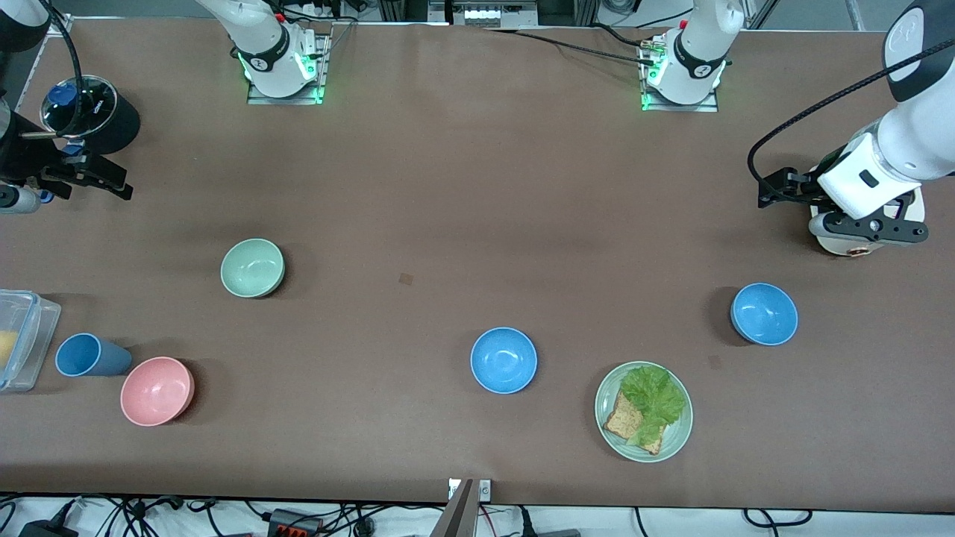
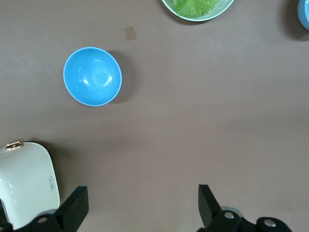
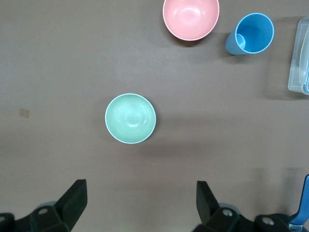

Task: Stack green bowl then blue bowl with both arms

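The pale green bowl (image 1: 253,268) sits upright toward the right arm's end of the table; it also shows in the right wrist view (image 3: 130,118). One blue bowl (image 1: 503,360) sits near the table's middle, nearer the front camera. The other blue bowl (image 1: 764,314) sits toward the left arm's end and shows in the left wrist view (image 2: 92,76). My left gripper (image 1: 873,230) hangs open and empty over a white object; its fingers frame bare table (image 2: 143,208). My right gripper (image 1: 82,177) hangs open and empty at its end of the table (image 3: 141,205).
A pale green plate (image 1: 675,436) with lettuce and toast lies beside the middle blue bowl. A pink bowl (image 1: 157,391), a blue cup (image 1: 89,355) and a clear box (image 1: 26,339) sit near the right arm's end. A black lidded pot (image 1: 93,112) and the white object (image 1: 843,245) stand under the arms.
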Controlling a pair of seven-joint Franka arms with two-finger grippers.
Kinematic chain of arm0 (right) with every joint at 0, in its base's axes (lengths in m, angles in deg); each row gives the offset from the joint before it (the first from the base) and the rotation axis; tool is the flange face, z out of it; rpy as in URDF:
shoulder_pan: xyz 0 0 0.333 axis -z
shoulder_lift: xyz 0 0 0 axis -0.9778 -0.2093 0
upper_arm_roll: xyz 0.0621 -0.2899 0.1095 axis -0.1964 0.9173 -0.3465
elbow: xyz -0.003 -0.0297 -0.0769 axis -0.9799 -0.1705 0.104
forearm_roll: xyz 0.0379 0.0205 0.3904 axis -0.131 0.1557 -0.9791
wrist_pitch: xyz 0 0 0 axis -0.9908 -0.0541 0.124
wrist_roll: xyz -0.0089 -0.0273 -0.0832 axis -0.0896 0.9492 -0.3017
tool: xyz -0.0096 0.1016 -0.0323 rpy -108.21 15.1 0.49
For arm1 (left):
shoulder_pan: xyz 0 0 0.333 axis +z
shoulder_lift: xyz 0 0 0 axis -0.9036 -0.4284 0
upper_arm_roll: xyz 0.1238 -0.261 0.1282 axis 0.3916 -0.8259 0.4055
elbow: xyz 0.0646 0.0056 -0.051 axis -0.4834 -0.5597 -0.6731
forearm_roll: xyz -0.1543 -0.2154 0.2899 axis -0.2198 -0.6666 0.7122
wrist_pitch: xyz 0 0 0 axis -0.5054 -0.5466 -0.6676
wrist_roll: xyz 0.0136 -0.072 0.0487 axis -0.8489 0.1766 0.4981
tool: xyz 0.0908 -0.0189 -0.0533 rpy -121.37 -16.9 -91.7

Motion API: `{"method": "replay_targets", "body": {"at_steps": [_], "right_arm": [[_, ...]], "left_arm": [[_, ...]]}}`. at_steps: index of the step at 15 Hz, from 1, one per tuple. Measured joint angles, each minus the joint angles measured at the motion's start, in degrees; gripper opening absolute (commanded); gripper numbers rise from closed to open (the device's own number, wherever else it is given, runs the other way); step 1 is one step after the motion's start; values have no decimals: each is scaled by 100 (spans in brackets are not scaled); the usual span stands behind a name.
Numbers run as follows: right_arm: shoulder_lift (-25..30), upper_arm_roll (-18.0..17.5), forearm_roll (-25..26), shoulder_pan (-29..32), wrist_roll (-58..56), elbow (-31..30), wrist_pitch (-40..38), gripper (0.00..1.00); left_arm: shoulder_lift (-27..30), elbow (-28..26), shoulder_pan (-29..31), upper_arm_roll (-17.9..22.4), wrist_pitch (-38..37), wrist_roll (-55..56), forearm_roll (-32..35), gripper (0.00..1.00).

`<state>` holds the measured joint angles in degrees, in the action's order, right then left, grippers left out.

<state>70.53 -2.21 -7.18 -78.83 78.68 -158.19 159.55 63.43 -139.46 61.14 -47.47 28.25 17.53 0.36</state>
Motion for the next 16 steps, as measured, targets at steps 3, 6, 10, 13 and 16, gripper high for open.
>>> {"method": "replay_targets", "body": {"at_steps": [3, 6, 10, 13, 16], "right_arm": [[0, 0, 0, 0, 0, 0, 0, 100], [0, 0, 2, 0, 0, 0, -2, 100], [-95, 0, 7, 0, 0, -54, -49, 100], [-577, 0, 9, 2, 1, -184, 50, 100], [-1409, 0, 11, 7, 2, -232, 635, 100]], "left_arm": [[0, 7, -5, -47, -1, 25, 0, 100], [-1, 7, 12, -47, -6, 27, 0, 100], [-33, 6, 39, -43, -7, 30, 0, 100], [-134, 4, 57, -8, -8, 36, 0, 100], [-283, -1, 160, 10, -3, 38, 0, 100]]}}
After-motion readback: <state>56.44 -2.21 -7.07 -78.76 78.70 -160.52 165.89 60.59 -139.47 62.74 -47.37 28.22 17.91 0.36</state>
